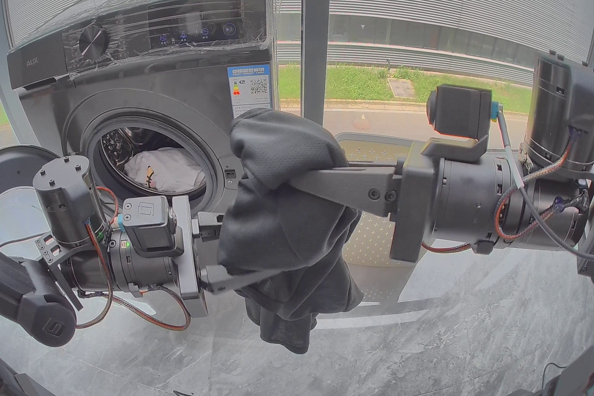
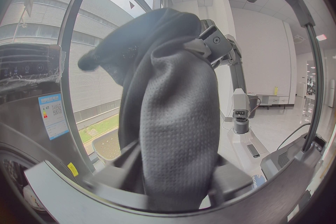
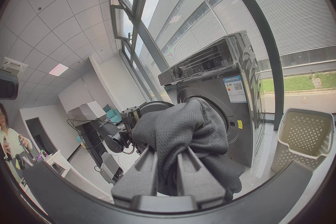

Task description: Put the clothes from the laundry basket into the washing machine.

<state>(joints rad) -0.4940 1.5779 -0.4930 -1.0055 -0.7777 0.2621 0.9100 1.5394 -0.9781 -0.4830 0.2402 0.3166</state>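
Hanging between the two hands, the dark garment (image 1: pixel 278 211) is out of the laundry basket (image 3: pixel 304 133) and held in the air just in front of the washing machine (image 1: pixel 185 81), to the right of its open mouth. The right hand (image 1: pixel 297 180) is clamped on the upper folds, its fingers (image 3: pixel 196 179) pinched close with cloth between them. It therefore seems to bear the weight while the rest drapes down.

The left hand (image 1: pixel 241 249) sits at the lower part of the garment with cloth bunched against it. It does not grip the cloth yet but is closing on it. It is probably placed there to take the garment over from the right hand.

A white garment (image 1: pixel 164 168) already lies in the drum, and the door (image 1: pixel 18 168) stands swung aside on the left, leaving the way in free. The basket stands on the floor beside the machine, behind the held garment. The move that seems due next is closing the left hand's grip on the cloth.
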